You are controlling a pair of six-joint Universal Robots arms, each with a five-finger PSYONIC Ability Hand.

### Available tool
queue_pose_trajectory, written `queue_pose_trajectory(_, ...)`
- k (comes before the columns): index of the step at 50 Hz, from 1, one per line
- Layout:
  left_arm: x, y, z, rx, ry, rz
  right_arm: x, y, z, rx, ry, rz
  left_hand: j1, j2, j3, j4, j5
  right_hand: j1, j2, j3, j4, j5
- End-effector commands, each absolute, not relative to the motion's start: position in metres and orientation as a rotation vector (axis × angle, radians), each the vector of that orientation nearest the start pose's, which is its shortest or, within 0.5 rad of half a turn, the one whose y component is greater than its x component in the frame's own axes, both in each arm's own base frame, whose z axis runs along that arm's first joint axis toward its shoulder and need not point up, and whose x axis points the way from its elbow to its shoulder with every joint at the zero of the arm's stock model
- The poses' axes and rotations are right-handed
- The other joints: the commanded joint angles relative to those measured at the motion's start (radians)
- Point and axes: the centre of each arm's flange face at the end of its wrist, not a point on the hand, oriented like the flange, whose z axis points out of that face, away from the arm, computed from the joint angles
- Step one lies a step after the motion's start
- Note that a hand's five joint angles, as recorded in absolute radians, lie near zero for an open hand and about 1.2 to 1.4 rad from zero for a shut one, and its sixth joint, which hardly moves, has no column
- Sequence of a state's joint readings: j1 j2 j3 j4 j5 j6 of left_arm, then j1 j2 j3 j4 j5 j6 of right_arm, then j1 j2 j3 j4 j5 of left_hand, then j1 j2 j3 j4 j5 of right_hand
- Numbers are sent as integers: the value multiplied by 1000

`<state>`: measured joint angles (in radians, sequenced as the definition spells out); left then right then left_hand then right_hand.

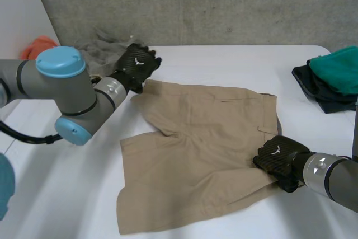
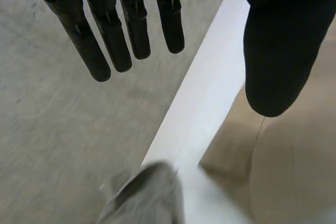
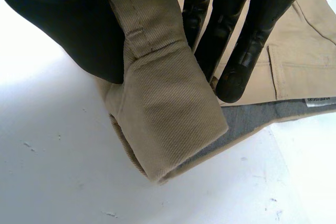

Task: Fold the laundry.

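- Right robot hand (image 1: 278, 159) (image 3: 58, 24): at the near right of the worktop (image 1: 235, 62) (image 3: 63, 171), on the waistband's near corner of the beige shorts (image 1: 196, 149) (image 3: 163, 114). Thumb and fingers pinch a fold of waistband and hold it raised off the surface, with grey lining showing under it.
- Beige shorts: spread flat mid-worktop, waistband toward the robot's right, both legs toward its left.
- Left robot hand (image 1: 136, 66) (image 2: 105, 40): by the hem corner of the far leg (image 2: 294, 166), at the worktop's far edge (image 2: 210, 93). Fingers straight, thumb spread apart, holding nothing.
- Grey garment (image 1: 100, 51) (image 2: 149, 195): crumpled just beyond the left robot hand.
- Orange cloth (image 1: 40, 46): far left, beyond the grey garment.
- Teal cloth (image 1: 338, 68): lies on a dark garment (image 1: 313, 85) at the right edge, apart from the shorts.
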<state>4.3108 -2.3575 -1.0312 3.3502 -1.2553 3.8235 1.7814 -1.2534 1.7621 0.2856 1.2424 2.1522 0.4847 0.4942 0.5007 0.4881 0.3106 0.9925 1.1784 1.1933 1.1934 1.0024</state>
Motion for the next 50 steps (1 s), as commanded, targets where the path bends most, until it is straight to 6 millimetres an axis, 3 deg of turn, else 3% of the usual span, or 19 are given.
queue_pose_trajectory(1,-346,-376,150,1644,1948,-2207,211,-224,157,-1777,2264,-1267,61,51,45,57,60,404,218,203,203,219)
queue_pose_trajectory(9,-348,-384,120,1679,2076,-2094,211,-224,157,-1778,2265,-1268,46,36,30,43,46,404,218,203,203,219)
queue_pose_trajectory(19,-344,-377,114,1699,2131,-2036,211,-226,157,-1778,2267,-1268,66,57,50,63,66,404,218,203,203,219)
queue_pose_trajectory(24,-342,-373,118,1735,2063,-2002,212,-226,156,-1779,2265,-1268,535,525,519,531,534,404,218,203,203,219)
queue_pose_trajectory(28,-340,-370,114,1761,2030,-1967,212,-225,154,-1776,2269,-1252,653,644,637,650,653,404,218,203,203,219)
queue_pose_trajectory(33,-338,-372,109,1756,2013,-1946,212,-224,153,-1779,2268,-1245,604,594,588,601,604,404,218,203,203,219)
queue_pose_trajectory(35,-337,-373,109,1749,2011,-1941,212,-224,153,-1780,2267,-1242,426,416,410,422,425,404,218,203,203,219)
queue_pose_trajectory(36,-337,-373,110,1746,2006,-1942,212,-224,153,-1780,2267,-1242,169,159,153,165,168,404,218,203,203,219)
queue_pose_trajectory(37,-337,-373,110,1745,2008,-1943,212,-224,153,-1780,2267,-1242,129,119,112,125,128,404,218,203,203,219)
queue_pose_trajectory(50,-340,-373,115,1741,1969,-1977,212,-224,153,-1779,2268,-1243,128,119,112,125,128,404,218,203,203,219)
